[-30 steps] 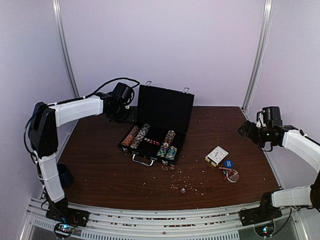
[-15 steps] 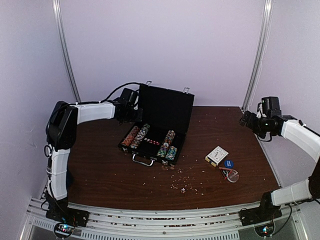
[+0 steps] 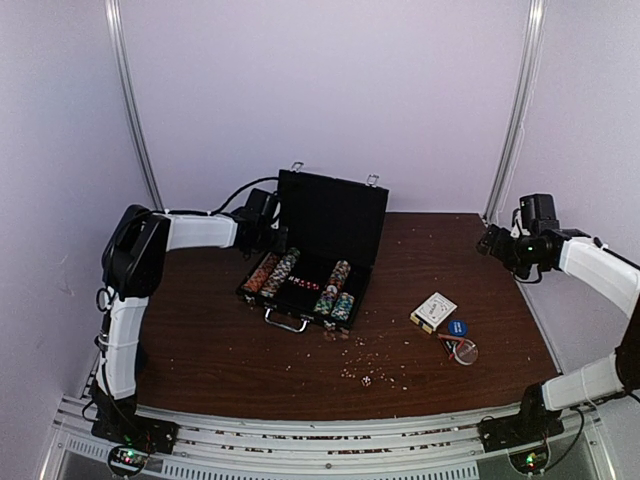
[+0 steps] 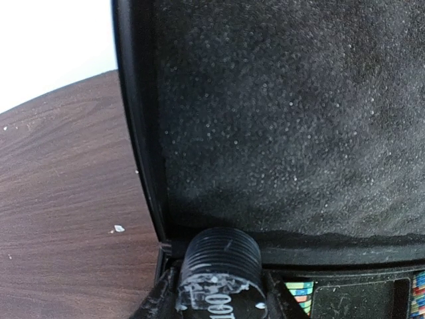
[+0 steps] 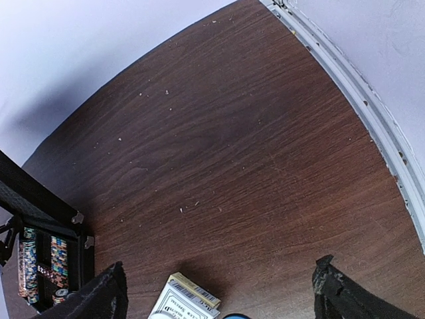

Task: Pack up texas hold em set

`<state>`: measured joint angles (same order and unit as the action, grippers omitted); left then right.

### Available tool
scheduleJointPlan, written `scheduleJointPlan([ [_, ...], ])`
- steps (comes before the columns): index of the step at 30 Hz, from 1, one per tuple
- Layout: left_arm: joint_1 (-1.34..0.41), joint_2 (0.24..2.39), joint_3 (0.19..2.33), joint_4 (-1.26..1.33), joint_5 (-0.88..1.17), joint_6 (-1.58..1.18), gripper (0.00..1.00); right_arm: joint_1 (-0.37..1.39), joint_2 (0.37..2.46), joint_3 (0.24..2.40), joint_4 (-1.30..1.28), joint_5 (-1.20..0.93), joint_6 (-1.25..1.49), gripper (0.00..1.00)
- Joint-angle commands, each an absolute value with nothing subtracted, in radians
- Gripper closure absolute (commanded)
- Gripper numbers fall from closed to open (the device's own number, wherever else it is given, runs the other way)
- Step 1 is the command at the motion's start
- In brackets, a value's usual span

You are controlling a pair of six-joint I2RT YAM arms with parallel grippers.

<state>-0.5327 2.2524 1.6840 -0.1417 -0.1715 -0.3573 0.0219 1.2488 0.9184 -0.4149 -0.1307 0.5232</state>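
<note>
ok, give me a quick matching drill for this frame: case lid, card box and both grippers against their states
Things:
1. case lid
2. card deck box
3. left gripper
4. right gripper

States:
A. open, nothing between the jaws
B. standing upright
C. lying flat on the table
D. closed on a chip stack

Pairs: 1-B, 2-C, 3-D, 4-A

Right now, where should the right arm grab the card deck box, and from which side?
I'd come straight down on the card deck box: it lies flat, so only its thin side edges offer a grip. Turn the right arm's fingers to its diagonal, clear of the blue button beside it.
</note>
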Motion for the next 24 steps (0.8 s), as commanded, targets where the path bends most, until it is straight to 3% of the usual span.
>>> scheduleJointPlan([
  [1,-0.524,2.266,1.672,-0.17,-0.147,-0.363,0.51,0.025,1.282,0.958,-0.393,-0.163,0.529,0.04],
  [6,-0.518,2.199,1.649,-0.21,-0.127,-0.363,0.29,0.025,1.288,0.966,-0.384,-0.179,0.529,0.04],
  [10,-0.513,2.136,1.66,-0.264,-0.12,-0.365,0.24,0.025,1.274,0.964,-0.388,-0.172,0.522,0.04],
  [14,-0.499,2.125,1.738,-0.364,-0.062,-0.366,0.25,0.026,1.255,0.958,-0.392,-0.15,0.516,0.04],
  [24,-0.479,2.307,2.002,-0.569,0.09,-0.349,0.46,0.025,1.242,0.962,-0.405,-0.136,0.509,0.04],
])
